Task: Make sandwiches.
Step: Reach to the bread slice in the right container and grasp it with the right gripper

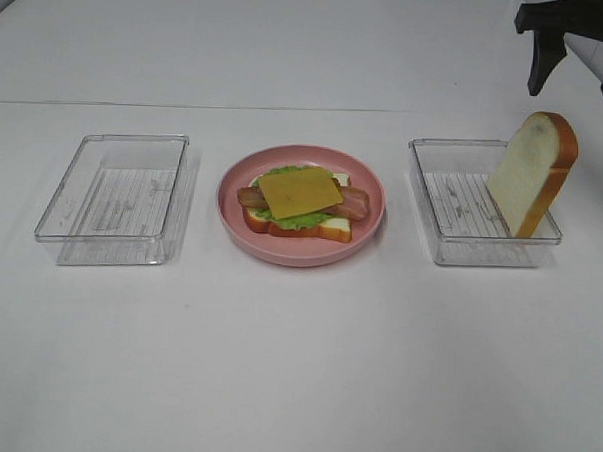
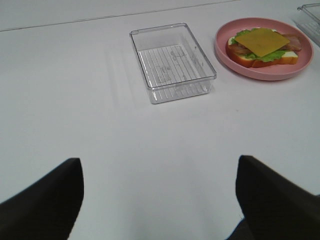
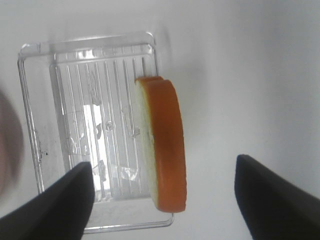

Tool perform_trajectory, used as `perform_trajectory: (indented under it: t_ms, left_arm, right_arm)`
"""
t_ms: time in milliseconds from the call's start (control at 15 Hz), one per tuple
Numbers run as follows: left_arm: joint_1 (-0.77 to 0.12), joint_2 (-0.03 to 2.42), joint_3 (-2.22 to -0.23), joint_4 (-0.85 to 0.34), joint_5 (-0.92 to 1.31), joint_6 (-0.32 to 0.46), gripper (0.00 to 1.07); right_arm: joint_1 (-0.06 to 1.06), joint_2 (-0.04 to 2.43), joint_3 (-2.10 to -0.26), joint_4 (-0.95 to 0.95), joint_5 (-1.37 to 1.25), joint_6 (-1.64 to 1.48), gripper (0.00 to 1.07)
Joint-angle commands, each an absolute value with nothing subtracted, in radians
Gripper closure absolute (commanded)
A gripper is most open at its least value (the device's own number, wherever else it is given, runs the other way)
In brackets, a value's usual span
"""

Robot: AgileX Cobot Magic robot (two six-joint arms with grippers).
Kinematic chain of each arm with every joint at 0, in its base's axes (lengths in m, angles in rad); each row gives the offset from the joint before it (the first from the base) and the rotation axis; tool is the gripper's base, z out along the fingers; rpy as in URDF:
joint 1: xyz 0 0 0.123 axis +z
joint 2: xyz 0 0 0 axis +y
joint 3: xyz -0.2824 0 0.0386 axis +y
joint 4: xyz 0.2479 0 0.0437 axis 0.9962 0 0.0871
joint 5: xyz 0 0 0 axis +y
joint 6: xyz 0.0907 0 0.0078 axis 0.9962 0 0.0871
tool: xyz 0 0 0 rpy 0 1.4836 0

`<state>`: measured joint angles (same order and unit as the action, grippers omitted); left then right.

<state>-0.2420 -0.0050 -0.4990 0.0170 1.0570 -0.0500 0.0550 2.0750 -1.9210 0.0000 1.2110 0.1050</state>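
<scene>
The open-faced sandwich [image 1: 301,202] lies on the round pink plate [image 1: 234,178] at the middle of the table: a bottom bread slice, ruffled green lettuce [image 1: 282,217], bacon strips [image 1: 355,199] and a yellow cheese slice [image 1: 299,191] on top. Only the top bread slice [image 1: 532,173] is missing from it; that one stands on edge in the right clear tray [image 1: 480,256], leaning against the tray's far-right wall with its crust uppermost.

The right gripper [image 3: 162,192] hovers above this slice with its jaws spread wide and nothing between them; the left gripper [image 2: 160,200] is likewise parted and empty, hanging over bare table near the left clear tray [image 2: 172,62], which is empty.

The step in hand looks like picking up the leaning slice. A good grasp would straddle its crust edge across the thickness, come straight down so the tray wall is not struck, and close gently, since the bread looks soft. The tray is light and may lift with it.

The table [image 1: 295,366] is plain white and matte, with a seam line behind the trays.
</scene>
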Motion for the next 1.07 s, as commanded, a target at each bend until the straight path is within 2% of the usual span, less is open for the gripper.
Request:
perform_trajectory:
  t_ms: [67,467,600,733,800,867,933,1000,1067]
  left_arm:
    - [-0.244,-0.026,-0.498,0.017,1.046,-0.047,0.27]
    - [-0.244,-0.026,-0.498,0.017,1.046,-0.047,0.27]
    - [-0.244,-0.026,-0.498,0.017,1.046,-0.047,0.27]
    - [-0.244,-0.026,-0.498,0.017,1.046,-0.047,0.27]
    - [-0.244,-0.026,-0.498,0.017,1.046,-0.047,0.27]
    - [-0.244,-0.026,-0.498,0.017,1.046,-0.047,0.27]
    - [-0.244,-0.026,-0.498,0.017,1.046,-0.047,0.27]
    - [-0.244,-0.026,-0.498,0.017,1.046,-0.047,0.27]
    - [-0.244,-0.026,-0.498,0.017,1.046,-0.047,0.27]
  right_arm:
    - [0.051,2.071,-1.868,0.013,1.276,0.071,0.34]
    - [0.051,2.156,-1.855,0.000,1.201,0.041,0.34]
    - [0.051,2.171,-1.855,0.006,1.179,0.037,0.38]
    - [0.051,2.182,-1.855,0.000,1.169,0.037,0.50]
    - [0.051,2.182,-1.855,0.000,1.169,0.038,0.69]
    - [0.051,2.182,-1.855,0.000,1.170,0.050,0.81]
    - [0.051,2.182,-1.855,0.000,1.171,0.052,0.88]
    - [0.051,2.182,-1.855,0.000,1.175,0.052,1.01]
    - [0.051,2.182,-1.855,0.006,1.179,0.052,1.07]
